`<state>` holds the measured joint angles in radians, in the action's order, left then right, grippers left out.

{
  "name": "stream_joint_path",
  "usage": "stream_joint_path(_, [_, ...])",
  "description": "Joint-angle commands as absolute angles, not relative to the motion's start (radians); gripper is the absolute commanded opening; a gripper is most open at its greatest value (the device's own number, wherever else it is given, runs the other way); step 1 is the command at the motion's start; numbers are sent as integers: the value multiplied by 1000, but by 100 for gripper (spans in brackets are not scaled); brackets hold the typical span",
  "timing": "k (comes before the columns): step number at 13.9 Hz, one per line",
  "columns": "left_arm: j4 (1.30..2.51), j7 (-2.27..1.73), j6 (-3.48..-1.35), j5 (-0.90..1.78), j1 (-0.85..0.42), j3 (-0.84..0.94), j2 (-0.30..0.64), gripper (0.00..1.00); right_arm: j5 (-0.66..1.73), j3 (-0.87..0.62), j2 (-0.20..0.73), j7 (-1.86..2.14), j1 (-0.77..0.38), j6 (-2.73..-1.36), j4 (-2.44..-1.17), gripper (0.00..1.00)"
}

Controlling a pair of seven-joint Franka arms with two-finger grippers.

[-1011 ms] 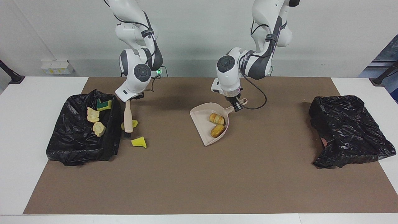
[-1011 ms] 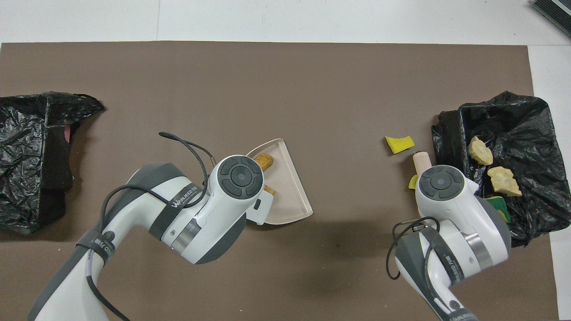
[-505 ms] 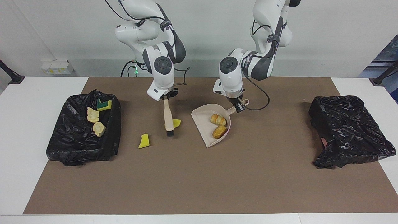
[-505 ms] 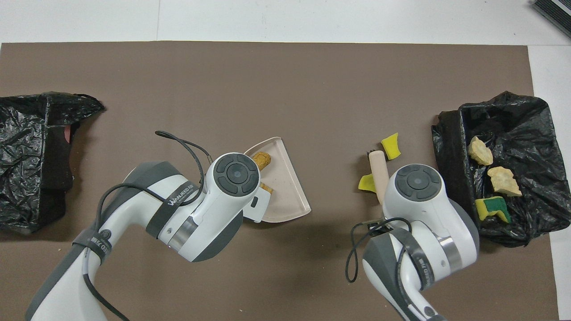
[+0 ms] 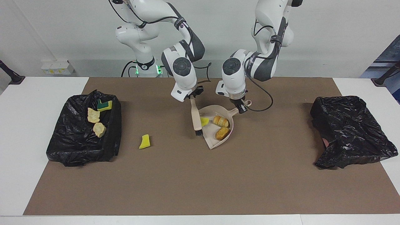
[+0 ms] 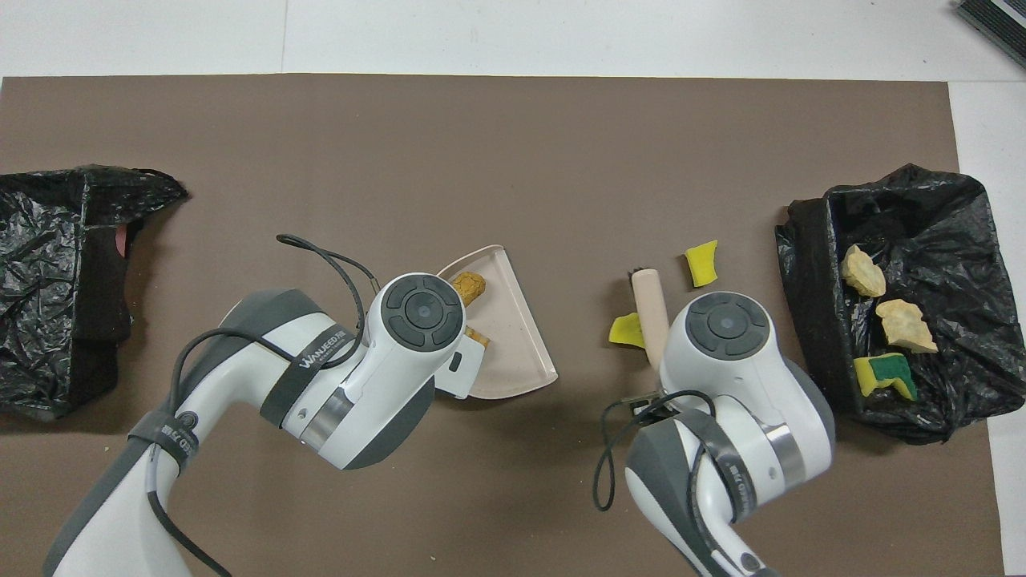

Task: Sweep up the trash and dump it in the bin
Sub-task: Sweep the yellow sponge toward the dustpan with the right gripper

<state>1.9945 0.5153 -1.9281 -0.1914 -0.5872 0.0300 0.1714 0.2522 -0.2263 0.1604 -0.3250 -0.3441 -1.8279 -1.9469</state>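
With right gripper (image 5: pixel 191 97) clenched on brush (image 5: pixel 197 117) and left gripper (image 5: pixel 240 107) clenched on dustpan (image 5: pixel 215 142) handle, push yellow sponge chunk (image 5: pixel 204 121) (at pan mouth) toward three o'clock, beside bread lumps (image 5: pixel 221 121). Press pan flat. Collect stray chunk (image 5: pixel 144 141), nine o'clock, next.

White table (image 5: pixel 31 100) under a brown mat (image 5: pixel 218 181); plain pale wall (image 5: pixel 328 37); white socket box (image 5: pixel 57 67) at the wall's foot.

From overhead I can't see either gripper; the arms' wrists cover them. The left wrist also hides the dustpan (image 6: pixel 513 320) handle and part of one bread lump (image 6: pixel 478 337). Both arms' bases are cut off.
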Motion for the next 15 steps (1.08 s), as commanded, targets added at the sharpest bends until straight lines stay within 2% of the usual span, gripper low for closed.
stream_joint_path(1, [2022,499,-1933,-229,-586,31,161,0,262,-216,183,-336,-298,-1733,-1830,0])
stream_joint_path(5, [2029,499,-1965,-227,-578,32,161,0,247,-216,150,-296,-271,-1752,-1893,0])
stream_joint_path(10, [2031,499,-1990,-225,-577,32,161,0,262,-219,156,-287,-374,-1847,-1974,0])
stream_joint_path(12, [2033,499,-1994,-225,-577,32,163,0,264,-219,135,-285,-438,-1816,-2002,0])
stream_joint_path(15, [2036,499,-1994,-225,-577,32,161,0,363,-224,97,-301,-445,-1745,-2043,0])
